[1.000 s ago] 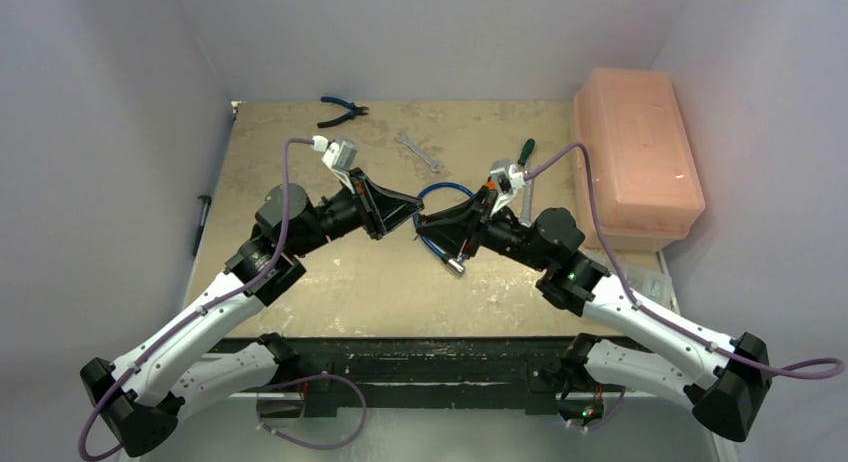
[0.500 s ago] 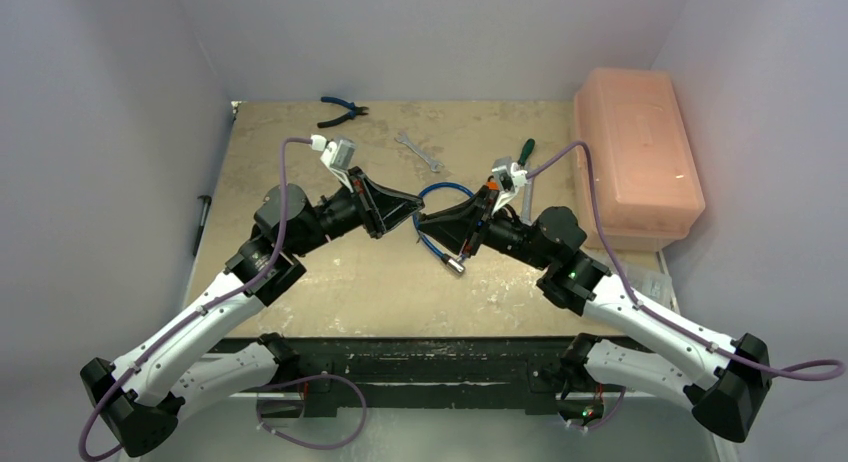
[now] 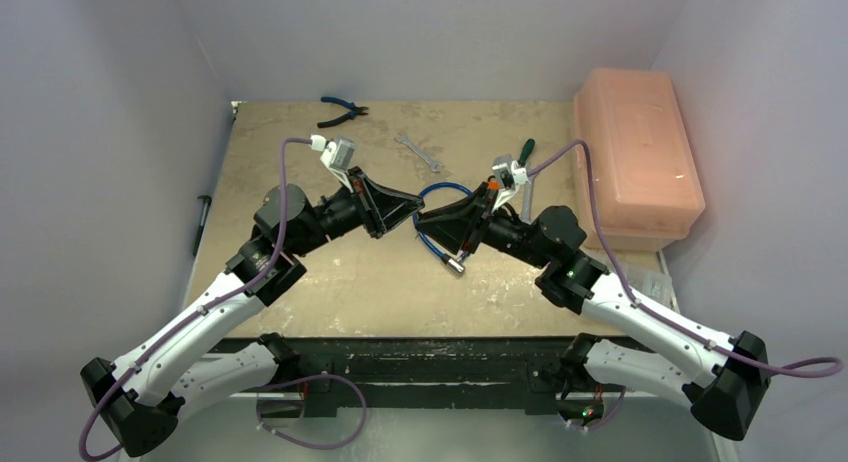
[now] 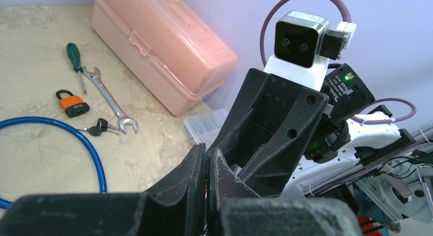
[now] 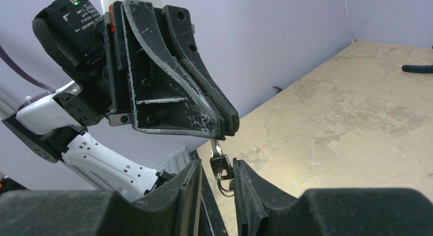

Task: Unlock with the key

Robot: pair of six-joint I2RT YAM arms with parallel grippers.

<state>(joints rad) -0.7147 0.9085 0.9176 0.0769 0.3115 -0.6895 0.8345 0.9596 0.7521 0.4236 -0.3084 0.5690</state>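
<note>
Little is shifted from a second ago: the key (image 5: 218, 163) is kept pinched in the clenched left gripper (image 5: 231, 124) above the table (image 5: 357, 118), flanked by the parted jaws of the right gripper (image 5: 216, 181); handover is judged unfinished.

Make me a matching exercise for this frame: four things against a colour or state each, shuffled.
Things: 1 padlock; 2 cable; 3 toolbox; 4 key.
Colour or state: A pink; B pinched in the left gripper; C orange; D blue.
Pairs: 1-C, 2-D, 3-A, 4-B.
</note>
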